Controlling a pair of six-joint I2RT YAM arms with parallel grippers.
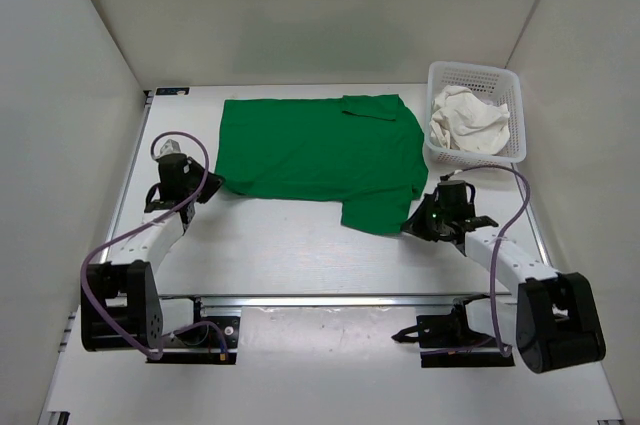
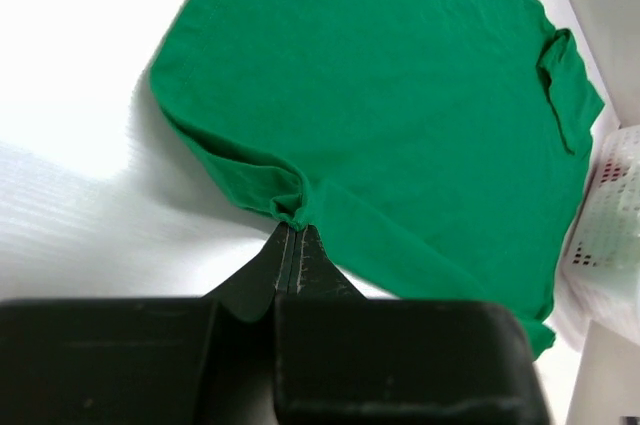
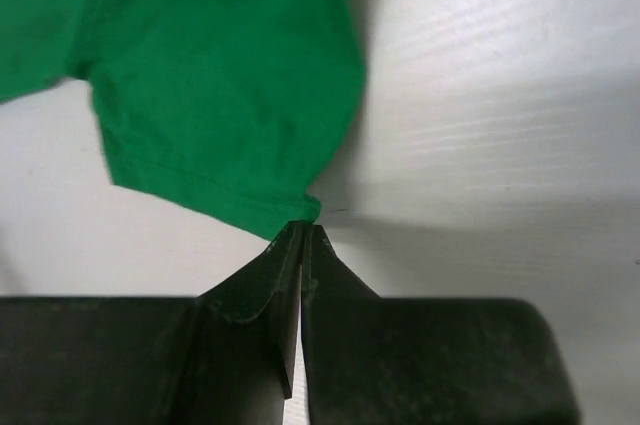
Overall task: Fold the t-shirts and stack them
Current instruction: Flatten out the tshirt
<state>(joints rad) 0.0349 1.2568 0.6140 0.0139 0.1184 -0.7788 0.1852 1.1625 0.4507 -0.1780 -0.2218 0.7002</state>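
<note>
Left end effector [image 2: 291, 245] and right end effector [image 3: 302, 235], both clamped tight, are pinching near corners of green t-shirt [image 1: 310, 150], seemingly starting first fold; next likely calling for lifting together toward far edge.

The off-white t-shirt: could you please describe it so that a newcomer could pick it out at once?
On the table, look to the far right corner, where a white mesh basket stands. The off-white t-shirt lies crumpled inside it. Its neighbour, the green t-shirt, is spread flat on the table, outside the basket.
</note>
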